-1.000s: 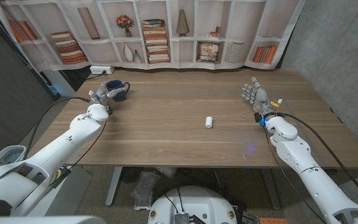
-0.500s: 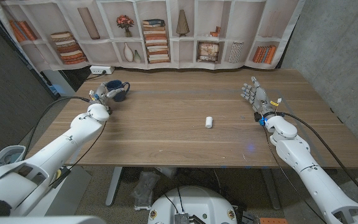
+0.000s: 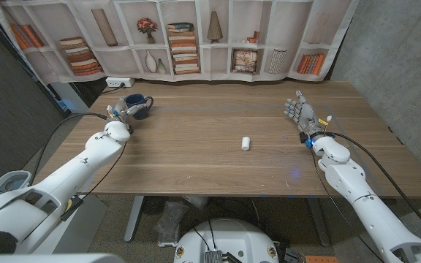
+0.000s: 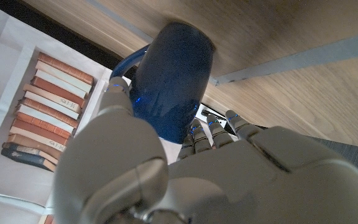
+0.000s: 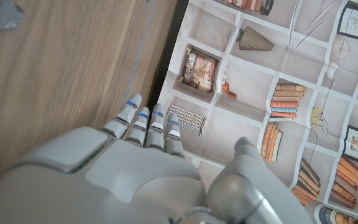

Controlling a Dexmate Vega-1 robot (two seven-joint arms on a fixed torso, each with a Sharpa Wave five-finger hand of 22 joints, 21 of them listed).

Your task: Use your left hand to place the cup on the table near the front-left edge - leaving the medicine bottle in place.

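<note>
A dark blue cup (image 3: pixel 140 107) with a handle is at the table's far-left part, close to the left edge. My left hand (image 3: pixel 118 113) is open around it: in the left wrist view the cup (image 4: pixel 169 81) sits between the thumb and the fingers (image 4: pixel 219 127) of the left hand (image 4: pixel 185 180). The cup's base touches the wood. A small white medicine bottle (image 3: pixel 245 142) lies on its side near the table's middle. My right hand (image 3: pixel 297 111) stands at the right side with straight fingers (image 5: pixel 148 124) and holds nothing.
The wooden table (image 3: pixel 196 164) has a left edge just beside the cup. A backdrop printed with bookshelves (image 3: pixel 174 36) hangs behind the far edge. A white power strip (image 3: pixel 119 82) sits beyond the far-left corner. Cables run along both arms.
The left hand and the cup have hardly moved. The bottle and the right hand have stayed put.
</note>
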